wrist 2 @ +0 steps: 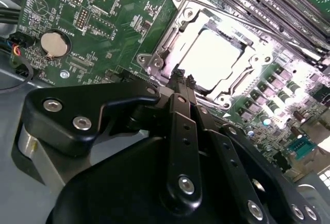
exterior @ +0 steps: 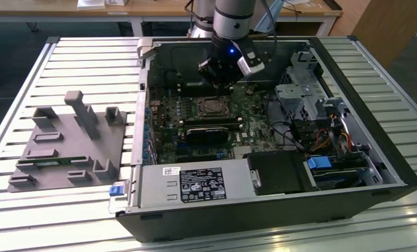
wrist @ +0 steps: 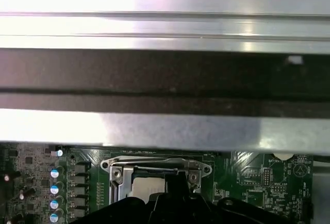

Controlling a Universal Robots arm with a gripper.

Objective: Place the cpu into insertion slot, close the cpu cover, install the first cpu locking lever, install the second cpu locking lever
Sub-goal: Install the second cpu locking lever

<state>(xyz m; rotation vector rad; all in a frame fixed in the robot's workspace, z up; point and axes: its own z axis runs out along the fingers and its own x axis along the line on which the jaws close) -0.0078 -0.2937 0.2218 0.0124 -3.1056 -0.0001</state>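
The cpu [wrist 2: 211, 59] lies flat in the insertion slot [exterior: 212, 107] on the green motherboard, its pale metal top glaring under the light. The silver cpu cover [wrist 2: 178, 20] lies down around it as a frame, with the chip showing through the cut-out. My gripper [wrist 2: 183, 77] hangs just above the far edge of the socket, its two thin black fingers pressed together with nothing visible between them. In the exterior view the gripper [exterior: 219, 84] stands over the socket's far side inside the open case. The first wrist view shows the cpu [wrist: 144, 185] in its frame beside the dark fingers [wrist: 178, 183].
The open computer case [exterior: 264, 210] lies on a slatted metal table. Long black memory slots [wrist 2: 268, 2] run beside the socket. A coin battery [wrist 2: 54, 44] sits on the board. A grey fixture [exterior: 68, 142] stands at the exterior view's left. The drive cage [exterior: 303, 100] and cables crowd the right.
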